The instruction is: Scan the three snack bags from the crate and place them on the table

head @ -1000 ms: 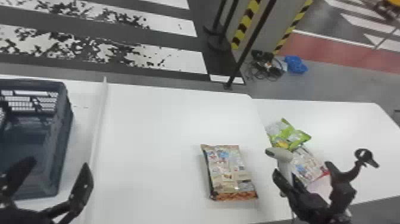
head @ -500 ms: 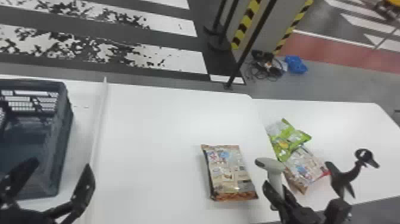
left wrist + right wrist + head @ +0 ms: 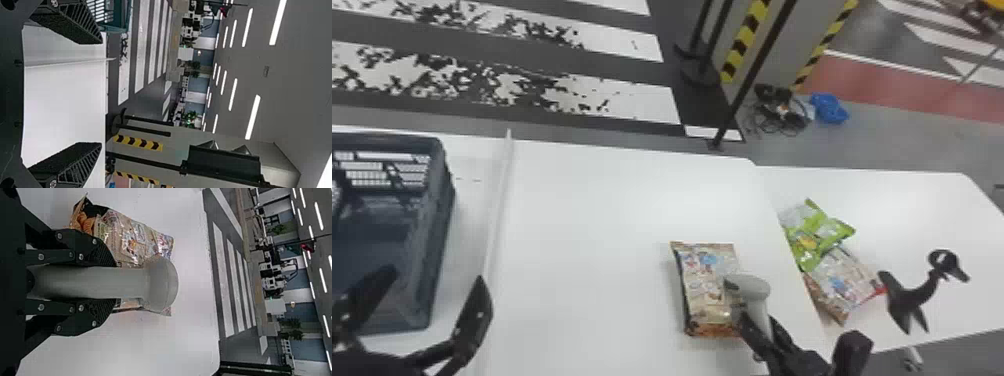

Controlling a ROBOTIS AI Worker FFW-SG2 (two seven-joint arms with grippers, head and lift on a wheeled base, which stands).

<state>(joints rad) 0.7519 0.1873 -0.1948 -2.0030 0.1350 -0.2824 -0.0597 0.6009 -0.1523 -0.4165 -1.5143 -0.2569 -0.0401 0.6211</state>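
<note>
Tan snack bag (image 3: 709, 287) lies flat on the white table (image 3: 592, 240), right of the middle – long axis running away from the robot, near end angled slightly right. Printed face up, with small pictures on a pale ground and a brown strip across the near end; lettering too small to read.

Right gripper (image 3: 760, 321) is clamped around the grey scanner (image 3: 751, 287), one finger on each side of the handle. Handle runs forward from the gripper, rounded head at the far end, overlapping the right side of the tan bag in the head view; touching or not, cannot tell.

Green snack bag (image 3: 824, 235) and red-edged snack bag (image 3: 847, 277) are on the side table (image 3: 927, 210) to the right – green one farther out, overlapping the far part of the other. Red-edged bag lies slanted, red trim on its right; print on both too small to read.

Black curved stand (image 3: 914, 297) with a ring end sits just right of that pair.

Left gripper (image 3: 436, 280) is spread wide, nothing between its fingers, near the dark crate (image 3: 439, 225) at the left. Crate stands upright, mouth up, slotted wall on the far side.
</note>
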